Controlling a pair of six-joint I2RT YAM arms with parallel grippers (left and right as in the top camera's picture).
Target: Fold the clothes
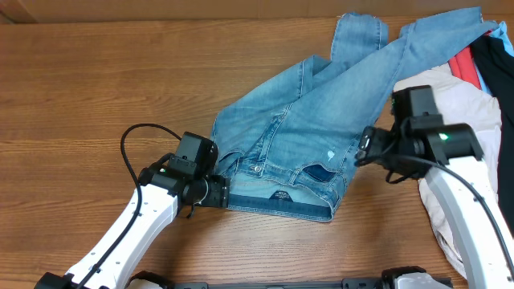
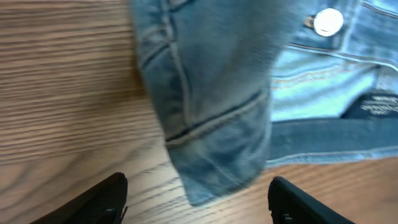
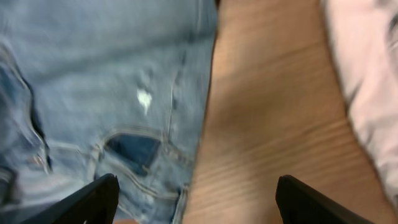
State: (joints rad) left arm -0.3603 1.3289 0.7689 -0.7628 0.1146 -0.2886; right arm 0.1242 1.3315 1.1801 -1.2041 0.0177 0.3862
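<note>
The wooden table (image 1: 80, 96) fills the overhead view. The jeans (image 1: 313, 128) lie crumpled on it, right of centre. The waistband is toward the near edge, and the legs run up and away to the far right. One leg reaches the garment pile at the right edge. In that pile a beige garment (image 1: 474, 104) is the biggest piece, with a red one (image 1: 464, 63) and a black one (image 1: 494, 60) at its far end.

The left arm comes in from the near left. The left gripper (image 1: 218, 193) sits at the waistband's left corner, just beside the denim. In its wrist view the gripper (image 2: 198, 193) is spread wide. A folded corner of the jeans (image 2: 211, 112) hangs down into the gap between the fingers, and neither finger (image 2: 112, 193) visibly touches the cloth.

The right arm lies over the beige garment. The right gripper (image 1: 363, 148) points at the jeans' right edge, near the waistband end. In its wrist view this gripper (image 3: 198, 190) is also spread wide and holds nothing. The jeans (image 3: 93, 74) lie ahead of the left finger and bare table ahead of the right one. The denim edge runs down between them.

A metal button (image 2: 328, 22) and a dark label (image 2: 376, 106) show at the waistband. A small white fleck (image 3: 144, 99) marks the denim above a dark blue patch (image 3: 134, 149).
</note>
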